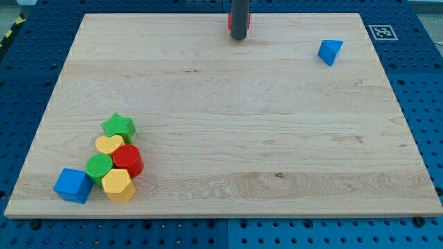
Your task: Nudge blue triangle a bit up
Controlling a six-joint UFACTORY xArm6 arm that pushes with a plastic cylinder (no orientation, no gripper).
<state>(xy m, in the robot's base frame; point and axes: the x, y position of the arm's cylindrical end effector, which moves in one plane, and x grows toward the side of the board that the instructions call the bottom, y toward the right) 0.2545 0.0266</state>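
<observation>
The blue triangle (pixel 330 51) lies alone near the view's top right of the wooden board (pixel 228 124). My tip (pixel 239 38) is at the view's top centre, well to the left of the blue triangle and not touching it. A red block (pixel 230 23) shows partly behind the rod, mostly hidden by it.
A cluster sits at the view's bottom left: a green star (pixel 118 126), a yellow heart (pixel 109 145), a red cylinder (pixel 128 160), a green block (pixel 100 167), a yellow hexagon (pixel 118 185) and a blue cube (pixel 73 185). A marker tag (pixel 381 32) lies beyond the board's top right corner.
</observation>
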